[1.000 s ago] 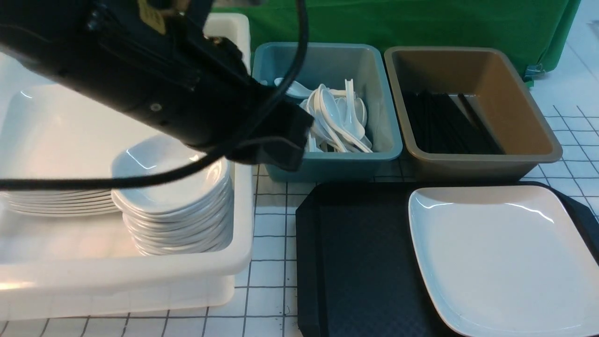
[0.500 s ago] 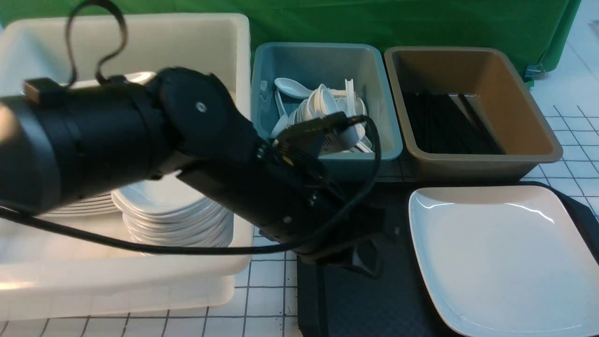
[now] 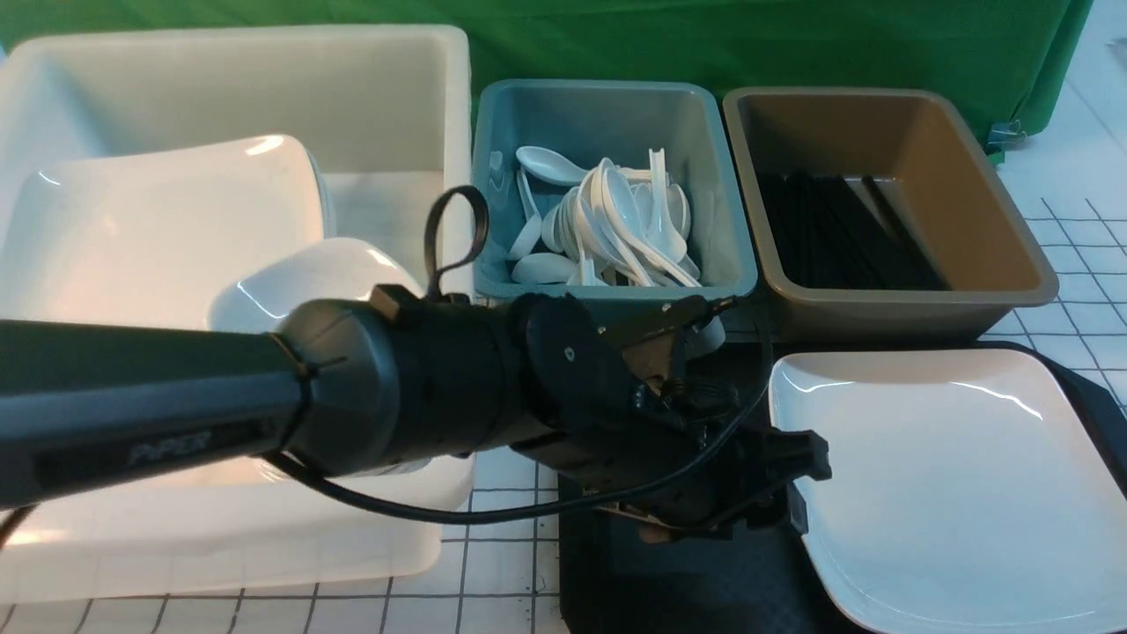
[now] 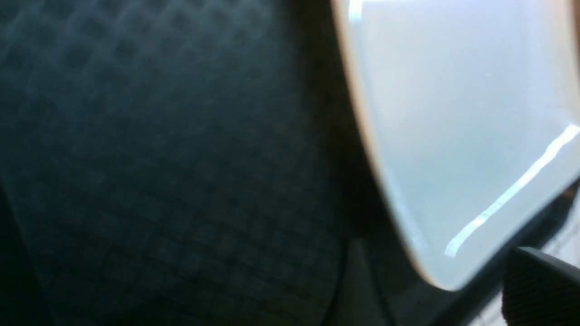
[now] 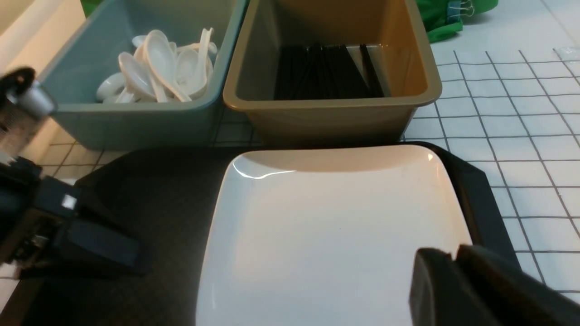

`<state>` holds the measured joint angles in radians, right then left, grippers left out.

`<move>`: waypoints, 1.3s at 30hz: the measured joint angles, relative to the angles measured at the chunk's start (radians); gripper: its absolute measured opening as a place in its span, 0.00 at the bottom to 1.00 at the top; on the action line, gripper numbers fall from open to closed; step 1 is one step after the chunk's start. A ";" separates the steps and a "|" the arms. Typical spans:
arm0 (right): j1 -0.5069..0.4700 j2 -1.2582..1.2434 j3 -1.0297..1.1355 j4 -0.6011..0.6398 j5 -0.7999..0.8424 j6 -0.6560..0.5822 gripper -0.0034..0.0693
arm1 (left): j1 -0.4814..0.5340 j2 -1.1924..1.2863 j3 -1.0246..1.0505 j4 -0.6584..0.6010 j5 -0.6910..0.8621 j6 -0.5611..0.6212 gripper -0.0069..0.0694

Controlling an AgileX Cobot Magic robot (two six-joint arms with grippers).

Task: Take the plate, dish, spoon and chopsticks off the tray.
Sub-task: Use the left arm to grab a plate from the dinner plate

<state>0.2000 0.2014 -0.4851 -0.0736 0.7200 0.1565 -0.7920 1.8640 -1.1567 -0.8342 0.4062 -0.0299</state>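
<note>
The large white plate [image 3: 951, 475] lies on the right half of the black tray [image 3: 660, 581]. My left gripper [image 3: 775, 493] is low over the tray at the plate's left edge. It is open, and in the left wrist view [image 4: 435, 276] a corner of the plate [image 4: 453, 113] lies between its spread jaws. My right gripper [image 5: 453, 258] is shut and empty above the plate's [image 5: 331, 226] near right part. It is out of the front view. Small dishes [image 3: 317, 282] are stacked in the white tub. I see no dish, spoon or chopsticks on the tray.
Behind the tray stand a teal bin [image 3: 722, 176] holding white spoons [image 3: 607, 220] and a brown bin [image 3: 968, 176] holding black chopsticks [image 3: 836, 238]. A white tub [image 3: 264, 528] on the left holds stacked plates and dishes. My left arm crosses its front corner.
My left arm has swung from above the white tub to the right and down onto the tray. Its gripper now stands open at the plate's left edge. The plate has not moved.
</note>
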 joint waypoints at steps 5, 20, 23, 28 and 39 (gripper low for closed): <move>0.000 0.000 0.000 0.000 0.000 0.000 0.14 | 0.000 0.062 0.000 -0.060 -0.017 0.012 0.66; 0.000 0.000 0.000 0.000 -0.003 0.000 0.15 | 0.000 0.138 -0.023 -0.247 -0.078 0.154 0.66; 0.000 0.000 0.000 0.000 -0.003 0.000 0.15 | 0.000 0.140 -0.024 -0.262 -0.085 0.157 0.66; 0.000 0.000 0.000 0.000 -0.003 0.000 0.15 | 0.000 0.145 -0.024 -0.280 -0.100 0.157 0.66; 0.000 0.000 0.000 0.000 -0.014 0.000 0.16 | -0.061 0.161 -0.042 -0.356 -0.189 0.210 0.66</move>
<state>0.2000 0.2014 -0.4851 -0.0736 0.7056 0.1565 -0.8527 2.0245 -1.1983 -1.1903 0.2172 0.1799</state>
